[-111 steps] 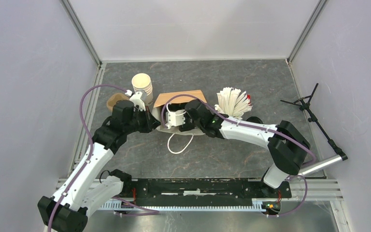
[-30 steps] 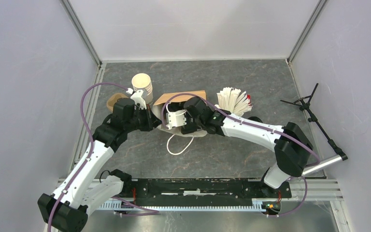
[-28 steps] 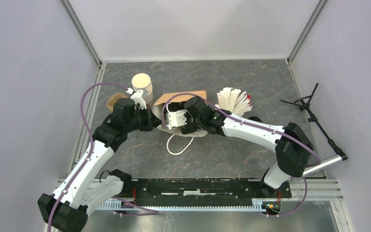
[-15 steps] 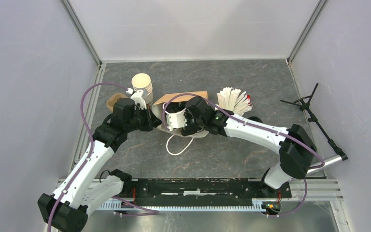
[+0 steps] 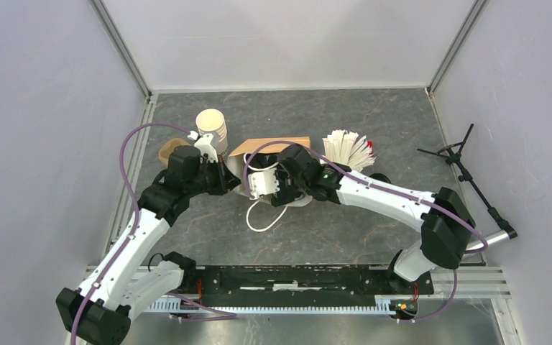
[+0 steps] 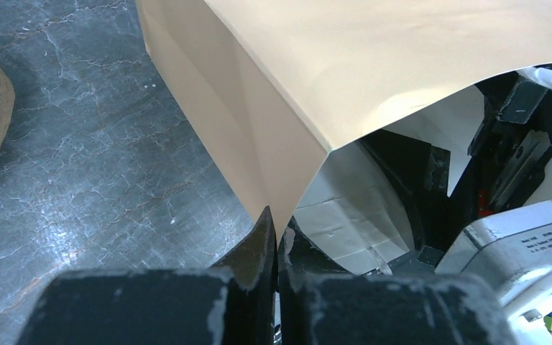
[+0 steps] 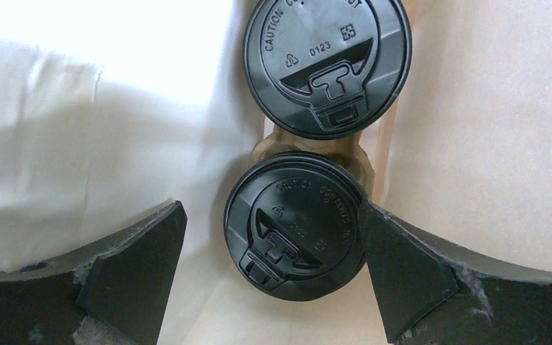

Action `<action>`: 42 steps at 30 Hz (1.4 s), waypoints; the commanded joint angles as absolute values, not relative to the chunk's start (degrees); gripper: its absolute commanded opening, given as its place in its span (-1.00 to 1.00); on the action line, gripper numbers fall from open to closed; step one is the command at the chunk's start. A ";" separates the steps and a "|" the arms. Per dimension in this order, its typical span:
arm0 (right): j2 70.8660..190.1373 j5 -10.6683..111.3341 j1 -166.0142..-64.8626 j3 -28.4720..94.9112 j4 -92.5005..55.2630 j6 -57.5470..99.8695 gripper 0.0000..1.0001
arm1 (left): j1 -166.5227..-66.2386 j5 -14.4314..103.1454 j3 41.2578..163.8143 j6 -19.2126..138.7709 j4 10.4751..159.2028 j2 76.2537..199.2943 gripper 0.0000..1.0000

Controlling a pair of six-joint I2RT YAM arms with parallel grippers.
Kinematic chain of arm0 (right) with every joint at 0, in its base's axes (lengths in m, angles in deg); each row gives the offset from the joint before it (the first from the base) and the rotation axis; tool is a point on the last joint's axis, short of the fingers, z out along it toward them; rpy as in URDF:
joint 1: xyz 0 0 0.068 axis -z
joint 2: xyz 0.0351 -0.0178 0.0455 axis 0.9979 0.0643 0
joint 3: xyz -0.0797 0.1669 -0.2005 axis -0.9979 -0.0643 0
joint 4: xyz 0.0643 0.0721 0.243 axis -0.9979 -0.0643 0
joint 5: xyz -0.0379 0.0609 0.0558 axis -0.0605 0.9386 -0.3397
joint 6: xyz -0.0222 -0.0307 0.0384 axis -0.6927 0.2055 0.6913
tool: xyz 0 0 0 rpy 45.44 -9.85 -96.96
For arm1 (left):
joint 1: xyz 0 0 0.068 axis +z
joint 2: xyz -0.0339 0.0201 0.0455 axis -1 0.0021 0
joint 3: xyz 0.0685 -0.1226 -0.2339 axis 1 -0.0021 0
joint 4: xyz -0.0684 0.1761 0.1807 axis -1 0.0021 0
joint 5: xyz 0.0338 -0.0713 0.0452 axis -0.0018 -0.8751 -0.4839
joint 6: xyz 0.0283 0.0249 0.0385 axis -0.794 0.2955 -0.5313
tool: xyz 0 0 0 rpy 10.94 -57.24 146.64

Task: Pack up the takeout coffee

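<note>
A brown paper bag (image 5: pixel 273 146) stands upright with its mouth facing up. My left gripper (image 6: pixel 277 223) is shut on the bag's (image 6: pixel 374 65) mouth edge and holds it open. My right gripper (image 7: pixel 271 215) is open at the bag's mouth (image 5: pixel 255 183). Inside stand the two takeout coffee cups, of which mostly the black lids show: the far lid (image 7: pixel 327 65) and the near lid (image 7: pixel 295 223). The near lid sits between my right fingers. The right finger (image 7: pixel 402 266) is against its rim, and the left finger (image 7: pixel 136 266) is apart from it.
A stack of lidless cream cups (image 5: pixel 212 126) and a brown object (image 5: pixel 171 151) stand left of the bag. A cup of white sticks (image 5: pixel 346 152) stands to its right. The bag's white handle loop (image 5: pixel 266 215) hangs out from its near edge. A black stand (image 5: pixel 467 180) is at the right wall.
My right gripper has drawn back slightly toward the near side at the bag's mouth, still open. The left gripper keeps its hold on the bag's edge.
</note>
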State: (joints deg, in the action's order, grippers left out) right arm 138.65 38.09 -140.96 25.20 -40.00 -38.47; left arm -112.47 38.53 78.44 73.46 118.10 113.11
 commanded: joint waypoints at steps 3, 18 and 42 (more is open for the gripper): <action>135.45 39.92 -141.25 27.37 -39.40 -38.74 0.94 | -112.54 37.47 81.06 74.83 116.09 112.68 -0.91; 135.47 44.03 -141.22 29.44 -41.83 -37.83 0.65 | -112.53 37.26 81.45 75.18 116.12 112.47 -0.91; 135.74 48.28 -141.17 38.46 -50.22 -30.05 0.41 | -112.56 36.09 84.98 81.06 117.39 115.46 -0.93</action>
